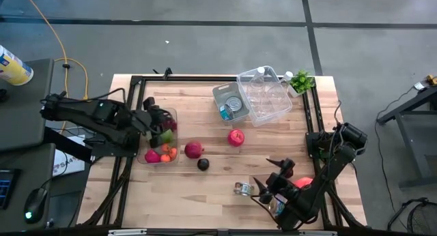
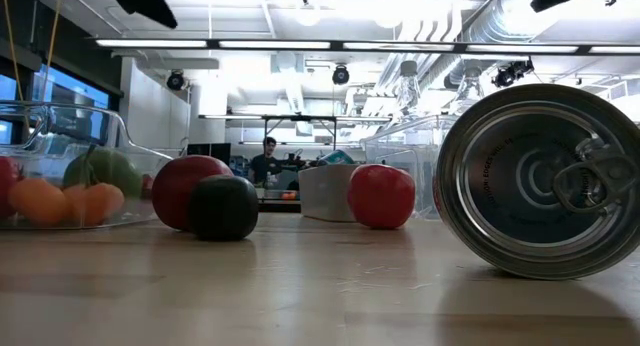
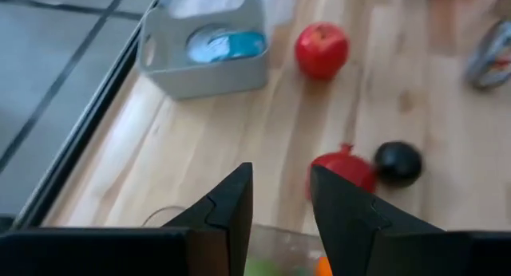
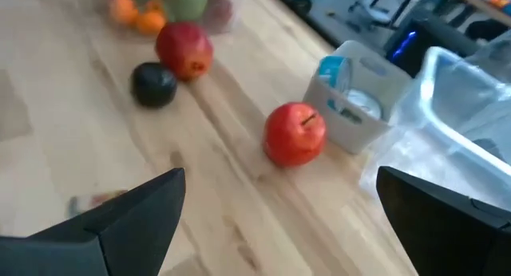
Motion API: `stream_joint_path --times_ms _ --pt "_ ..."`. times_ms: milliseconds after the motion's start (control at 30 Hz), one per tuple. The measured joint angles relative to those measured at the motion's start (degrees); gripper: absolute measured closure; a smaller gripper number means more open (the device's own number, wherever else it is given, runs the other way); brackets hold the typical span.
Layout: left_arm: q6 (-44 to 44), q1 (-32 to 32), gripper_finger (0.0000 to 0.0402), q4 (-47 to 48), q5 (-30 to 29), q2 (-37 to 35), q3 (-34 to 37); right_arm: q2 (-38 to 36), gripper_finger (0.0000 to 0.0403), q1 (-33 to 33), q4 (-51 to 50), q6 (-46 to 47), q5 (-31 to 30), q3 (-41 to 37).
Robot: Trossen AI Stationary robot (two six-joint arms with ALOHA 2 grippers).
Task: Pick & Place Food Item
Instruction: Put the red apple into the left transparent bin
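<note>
The left hand (image 1: 158, 121) hangs over the clear tub (image 1: 175, 113) at nine o'clock on the worktop (image 1: 205, 188). Its fingers (image 3: 227, 208) stand a little apart with nothing seen between them, which suits a hand that is either dropping fruit in or about to reach for some; which of the two cannot be told from here. The tub holds a green fruit (image 2: 103, 170), oranges (image 2: 65, 201) and red pieces, so it reads as the collecting place for food.

Just outside the tub, toward the middle, lie a pomegranate (image 1: 194, 150) and a dark plum (image 1: 203, 164), close together but apart. A red apple (image 1: 236, 137) sits alone near the centre. These loose fruits are probably the task's items, and the pomegranate is the nearest to the left hand.

At twelve to one o'clock a grey caddy (image 1: 228, 101) carries a tin with a blue label (image 3: 227, 45), beside a large clear bin (image 1: 268, 94). A small green plant (image 1: 300, 80) stands at the far corner.

The right hand (image 1: 274, 173) waits at five o'clock with its fingers (image 4: 120, 220) spread wide and empty. A tin (image 1: 243, 189) lies on its side just beside it, rolled close to the low camera, and something orange-red (image 1: 305, 183) shows behind the arm; what it is cannot be told.

A person (image 2: 267, 161) sits far back in the room.
</note>
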State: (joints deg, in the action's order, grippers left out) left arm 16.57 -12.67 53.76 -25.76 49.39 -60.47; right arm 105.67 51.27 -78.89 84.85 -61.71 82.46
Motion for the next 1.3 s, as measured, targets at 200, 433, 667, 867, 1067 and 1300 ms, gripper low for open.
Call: stream_joint_path --times_ms 200,433,667,867,1067,1300 --pt "-0.1 0.0 0.0283 -1.6 1.5 -0.6 0.0 0.0 0.0006 -0.7 13.7 -16.9 1.1 0.0" --pt "-0.2 -0.5 0.0283 -1.6 6.7 0.0 0.0 0.0 0.0006 -5.1 30.1 -35.5 6.8 0.0" --pt "0.2 -4.1 0.0283 -1.6 7.0 0.1 0.0 -1.7 0.0006 -9.5 42.6 -50.8 18.2 -6.6" --pt "0.8 -7.6 0.0283 -1.6 7.0 0.1 0.0 -10.5 0.0006 -11.8 51.1 -55.8 22.2 -16.6" --pt "1.0 -10.0 0.0283 -1.6 6.6 0.1 0.0 -24.8 0.0006 -13.0 72.1 -60.3 22.6 -33.9" --pt "1.0 -11.6 0.0283 -1.6 3.9 0.1 0.0 -32.0 0.0006 -17.9 97.8 -58.2 19.8 -53.1"
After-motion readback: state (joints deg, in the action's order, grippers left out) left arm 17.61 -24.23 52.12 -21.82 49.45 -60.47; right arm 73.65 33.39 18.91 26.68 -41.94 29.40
